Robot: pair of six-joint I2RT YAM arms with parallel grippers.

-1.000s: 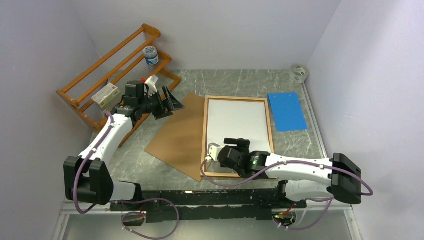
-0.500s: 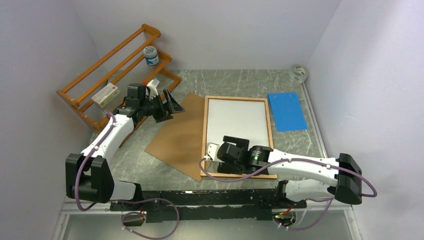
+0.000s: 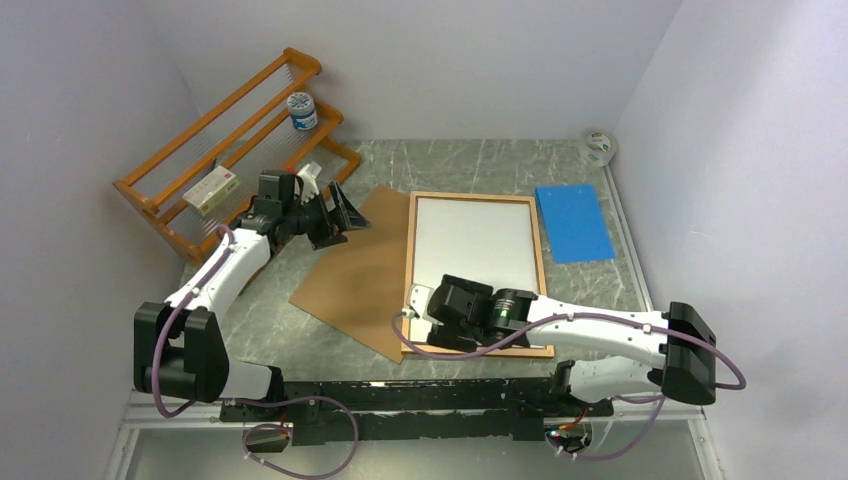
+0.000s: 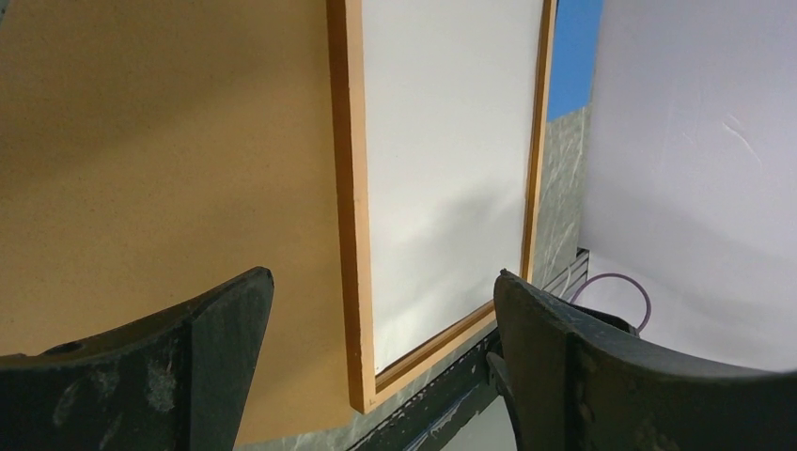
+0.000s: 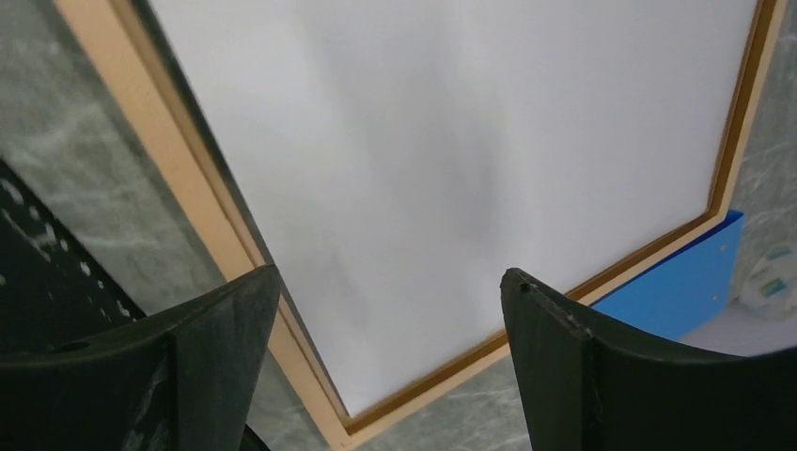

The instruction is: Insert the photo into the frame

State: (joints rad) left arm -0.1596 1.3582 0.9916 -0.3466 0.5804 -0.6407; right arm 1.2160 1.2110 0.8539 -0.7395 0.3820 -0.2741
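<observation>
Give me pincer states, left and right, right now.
Left pincer: open, empty.
Right pincer: open, empty, over the photo lying white side up in the frame.

The left arm (image 3: 215,275) reaches forward and rightward, elbow low, its wrist turned toward the right; the left gripper (image 3: 343,213) hangs with jaws spread wide, nothing between them; the right arm (image 3: 590,330) stretches leftward, lying low; the right gripper (image 3: 418,315) tilts downward, jaws likewise wide apart, holding nothing.
</observation>
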